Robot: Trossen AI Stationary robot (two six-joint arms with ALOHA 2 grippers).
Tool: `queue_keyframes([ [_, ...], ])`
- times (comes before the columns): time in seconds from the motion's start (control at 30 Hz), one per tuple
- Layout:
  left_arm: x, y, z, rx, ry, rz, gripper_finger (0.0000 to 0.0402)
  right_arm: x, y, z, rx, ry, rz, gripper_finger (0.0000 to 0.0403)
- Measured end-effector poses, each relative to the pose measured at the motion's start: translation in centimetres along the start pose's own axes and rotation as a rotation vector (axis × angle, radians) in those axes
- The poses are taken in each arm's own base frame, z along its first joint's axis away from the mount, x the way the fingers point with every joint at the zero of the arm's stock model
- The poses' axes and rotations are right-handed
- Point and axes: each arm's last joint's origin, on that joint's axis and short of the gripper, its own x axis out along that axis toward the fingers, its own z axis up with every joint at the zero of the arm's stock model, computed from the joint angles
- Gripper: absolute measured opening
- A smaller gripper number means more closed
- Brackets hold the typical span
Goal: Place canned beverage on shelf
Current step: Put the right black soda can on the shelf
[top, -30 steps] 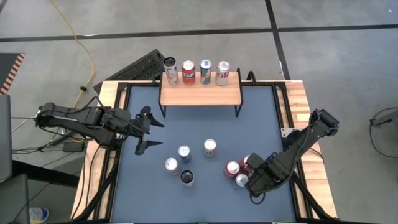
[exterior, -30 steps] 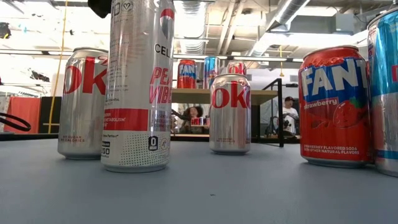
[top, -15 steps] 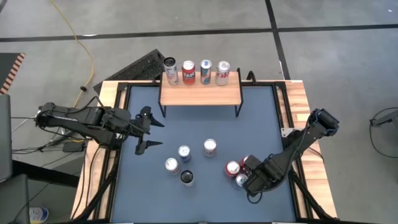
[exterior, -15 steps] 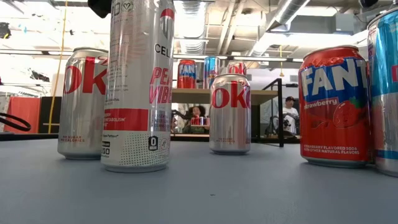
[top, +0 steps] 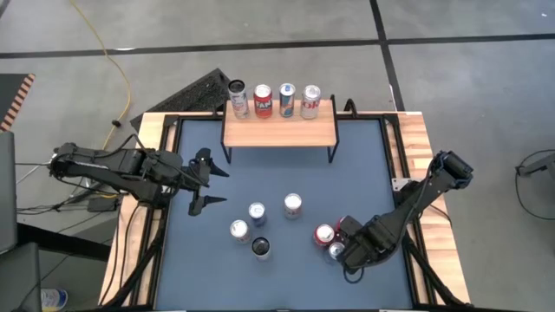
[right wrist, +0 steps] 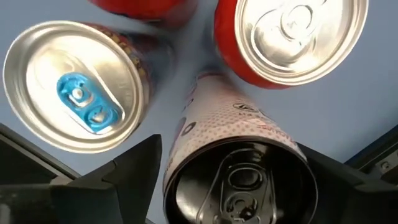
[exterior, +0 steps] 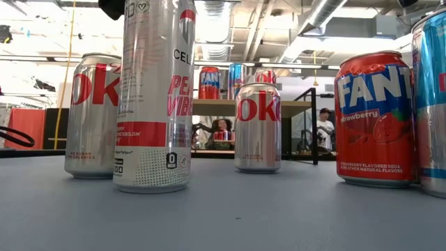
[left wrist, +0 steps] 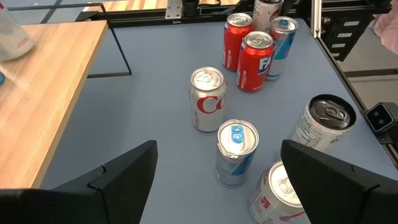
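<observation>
The shelf (top: 279, 132) stands at the table's far edge with several cans (top: 274, 100) along its back. My right gripper (top: 351, 250) points down over a can cluster at the near right: two red cans (top: 325, 234), a blue-tabbed can (right wrist: 74, 87) and a tall white can with a black top (right wrist: 239, 180). It is open (right wrist: 231, 152), one finger on each side of the black-topped can. My left gripper (top: 208, 180) hangs open above the table's left part, its fingers (left wrist: 124, 174) holding nothing. My right gripper comes from above, pointing down, with its fingers (right wrist: 134, 168) astride the upper wall (right wrist: 205, 118) of the black-topped can. Whether they touch it I cannot tell. The can stands upright on the table.
Mid-table stand two silver cola cans (top: 293, 204), a blue-tabbed can (top: 257, 211) and a second tall black-topped can (top: 261, 247). The red cans and the blue-tabbed can crowd close around my right gripper. Bare mat lies between the cans and the shelf.
</observation>
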Motion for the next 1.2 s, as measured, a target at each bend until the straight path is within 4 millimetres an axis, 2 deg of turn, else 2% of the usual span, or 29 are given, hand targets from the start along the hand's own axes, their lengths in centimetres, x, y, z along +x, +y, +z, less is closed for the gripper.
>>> queue_keyframes([
  [0.23,0.0,0.0,0.0,0.0,0.0,0.0,0.0332,0.0,-0.1,0.2,0.006,0.001,-0.006,0.0282],
  [0.47,0.0,0.0,0.0,0.0,0.0,0.0,0.0332,-0.1,-0.4,-0.1,-0.039,0.035,-0.04,0.0226],
  [0.77,0.0,0.0,0.0,0.0,0.001,0.0,0.0332,-0.4,-1.1,-0.4,-0.146,0.088,-0.088,0.0224],
  [0.97,0.0,0.0,0.0,0.0,0.001,0.0,0.0332,-2.7,-1.1,-0.5,-0.232,0.092,-0.087,0.0225],
  [1.07,0.0,0.0,0.0,-0.001,0.0,0.0,0.0332,-4.9,-1.3,-0.5,-0.236,0.092,-0.082,0.0224],
  [1.2,0.0,0.0,0.0,-0.013,0.001,0.0,0.0332,-8.4,-0.9,-0.5,-0.29,0.056,0.049,0.0227],
])
